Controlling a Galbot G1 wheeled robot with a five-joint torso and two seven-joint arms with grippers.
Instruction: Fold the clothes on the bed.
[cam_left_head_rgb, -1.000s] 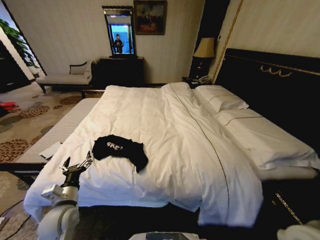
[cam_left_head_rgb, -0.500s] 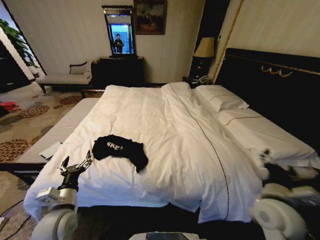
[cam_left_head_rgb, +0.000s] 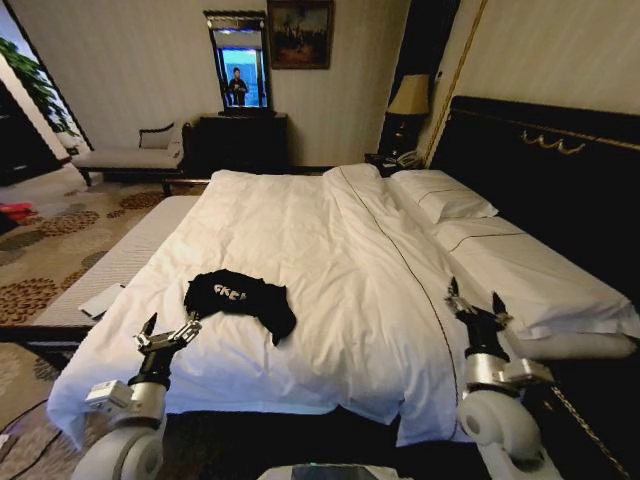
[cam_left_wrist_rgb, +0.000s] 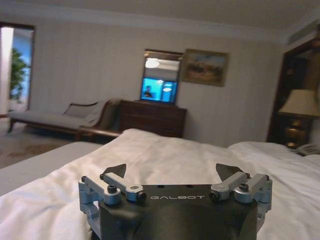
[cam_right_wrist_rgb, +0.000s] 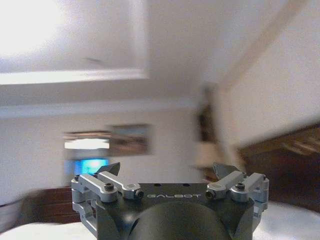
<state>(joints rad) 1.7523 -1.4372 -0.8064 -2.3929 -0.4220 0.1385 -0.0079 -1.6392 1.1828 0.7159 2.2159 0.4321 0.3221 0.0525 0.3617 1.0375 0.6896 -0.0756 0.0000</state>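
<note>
1. Patterned carpet (cam_left_head_rgb: 50, 245) covers the floor of a bedroom with striped walls, where a dark dresser (cam_left_head_rgb: 240, 140) carries a mirror (cam_left_head_rgb: 240, 65) and a framed painting (cam_left_head_rgb: 299, 34) hangs just beside the mirror.
2. A pale bench (cam_left_head_rgb: 125, 155) stands against the far wall, on the robot's left of the dresser.
3. The bed (cam_left_head_rgb: 330, 270) takes up most of the head view, with a white duvet, white pillows (cam_left_head_rgb: 445, 197) and a dark headboard (cam_left_head_rgb: 555, 170) on the robot's right.
4. A lamp (cam_left_head_rgb: 410, 97) stands beyond the headboard, near the far corner of the bed.
5. The T-shirt (cam_left_head_rgb: 243, 298), black with white lettering, lies crumpled on the duvet near the bed's near-left corner.
6. The left end effector (cam_left_head_rgb: 168, 330) is raised over the near-left edge of the bed, just beside the T-shirt and not touching it; its fingers are spread wide and hold nothing.
7. In the left wrist view the left end effector (cam_left_wrist_rgb: 170, 172) points across the duvet toward the dresser, fingers apart.
8. The right end effector (cam_left_head_rgb: 476, 297) stands upright over the near-right side of the bed, well apart from the T-shirt, fingers wide and empty.
9. In the right wrist view the right end effector (cam_right_wrist_rgb: 167, 170) shows both fingers spread.
</note>
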